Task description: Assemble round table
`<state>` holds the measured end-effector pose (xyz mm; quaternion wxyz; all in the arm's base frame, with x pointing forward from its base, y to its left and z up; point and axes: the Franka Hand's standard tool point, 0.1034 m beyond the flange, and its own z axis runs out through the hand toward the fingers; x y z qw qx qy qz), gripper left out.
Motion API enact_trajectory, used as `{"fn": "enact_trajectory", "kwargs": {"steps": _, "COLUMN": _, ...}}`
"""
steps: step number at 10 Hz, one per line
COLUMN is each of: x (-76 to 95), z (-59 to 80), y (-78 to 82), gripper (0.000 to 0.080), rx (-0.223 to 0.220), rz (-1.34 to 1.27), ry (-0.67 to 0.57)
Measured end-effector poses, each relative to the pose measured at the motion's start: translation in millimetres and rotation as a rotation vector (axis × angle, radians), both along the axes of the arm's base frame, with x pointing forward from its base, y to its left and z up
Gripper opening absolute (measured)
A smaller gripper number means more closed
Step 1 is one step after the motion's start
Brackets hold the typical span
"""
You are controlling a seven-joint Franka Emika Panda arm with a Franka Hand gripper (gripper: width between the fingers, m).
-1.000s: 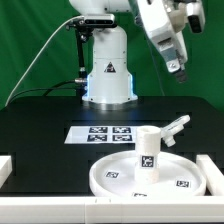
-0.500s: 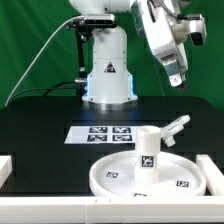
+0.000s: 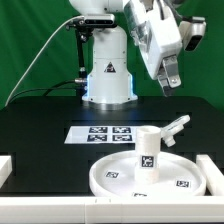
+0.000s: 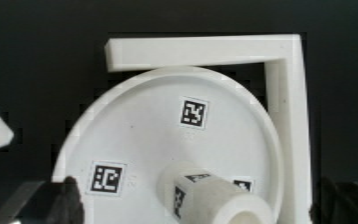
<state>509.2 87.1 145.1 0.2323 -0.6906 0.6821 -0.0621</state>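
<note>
The large round rimmed disc (image 3: pixel 120 176) (image 4: pixel 149 130) lies flat near the table's front. A short cylindrical post (image 3: pixel 148 148) (image 4: pixel 220 203) stands upright on it, tags on its side. The cross-shaped piece (image 3: pixel 177 126) rests just behind the disc, toward the exterior view's right. My gripper (image 3: pixel 169 82) hangs high in the air above and behind these parts, open, with nothing between its fingers. In the wrist view both dark fingers show, one over the disc's edge, far above it.
The marker board (image 3: pixel 103 133) lies flat between the robot base (image 3: pixel 108 78) and the disc. White edge rails (image 3: pixel 208 166) (image 4: pixel 286 90) frame the table's front corners; one rail corner runs close beside the disc. Another white rail (image 3: pixel 5 166) sits at the exterior view's left.
The gripper has come down a little and swung slightly toward the exterior view's left, staying open. The disc, post and cross-shaped piece have not moved.
</note>
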Motion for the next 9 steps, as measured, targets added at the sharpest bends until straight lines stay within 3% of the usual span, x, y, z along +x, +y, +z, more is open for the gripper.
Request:
{"fn": "enact_trajectory", "kwargs": {"steps": 2, "x": -3.4, "z": -8.8, "y": 0.3, "gripper": 0.0649, "rx": -0.050, "rz": 0.070, "ry": -0.001}}
{"fn": "enact_trajectory", "kwargs": {"steps": 4, "x": -14.1, "z": -30.9, "y": 4.2, "gripper": 0.0649, "rx": -0.081, "rz": 0.069, "ry": 0.027}}
{"fn": "enact_trajectory", "kwargs": {"steps": 7, "x": -14.4, "z": -32.9, "y": 2.1, "gripper": 0.0649, "rx": -0.081, "rz": 0.068, "ry": 0.031}}
{"fn": "enact_trajectory", "kwargs": {"steps": 8, "x": -14.9, "z": -34.7, "y": 2.8, "gripper": 0.0649, "rx": -0.092, "rz": 0.095, "ry": 0.029}}
{"fn": "enact_trajectory", "kwargs": {"steps": 9, "x": -17.9, "z": -44.5, "y": 7.5, "gripper": 0.0649, "rx": -0.132, "rz": 0.201, "ry": 0.028}}
